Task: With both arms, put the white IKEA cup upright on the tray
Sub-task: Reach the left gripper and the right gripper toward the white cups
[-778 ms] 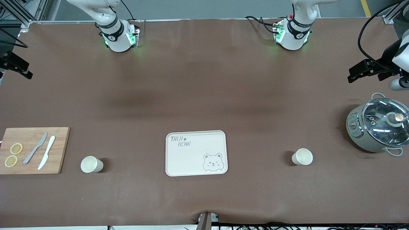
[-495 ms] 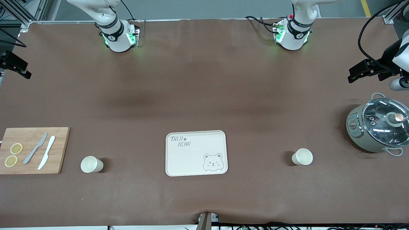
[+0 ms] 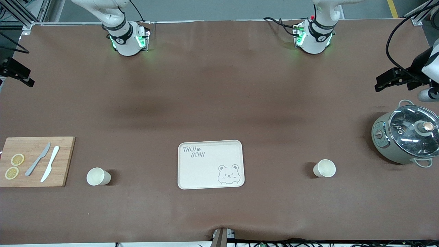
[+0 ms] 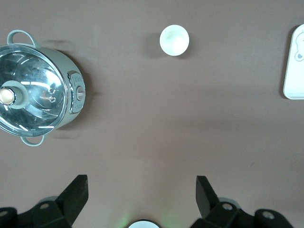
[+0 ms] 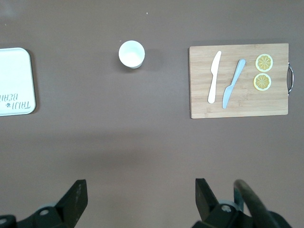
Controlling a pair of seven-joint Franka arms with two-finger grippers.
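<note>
Both my grippers hung high with jaws spread and nothing in them: the left gripper (image 4: 141,192) over the bench's edge at the left arm's end, above the pot (image 3: 406,133), the right gripper (image 5: 140,195) over the edge at the right arm's end.

The tray (image 3: 210,164) lay bare at the middle of the near edge. One cup (image 3: 324,168) stood upright between tray and pot, another cup (image 3: 98,176) between tray and cutting board (image 3: 36,161).

To do this well, I judged I should drop straight down over each cup, pinch across the rim, and keep it level on the way to the tray.

Each cup was plain white, round, mouth up, without a handle.
</note>
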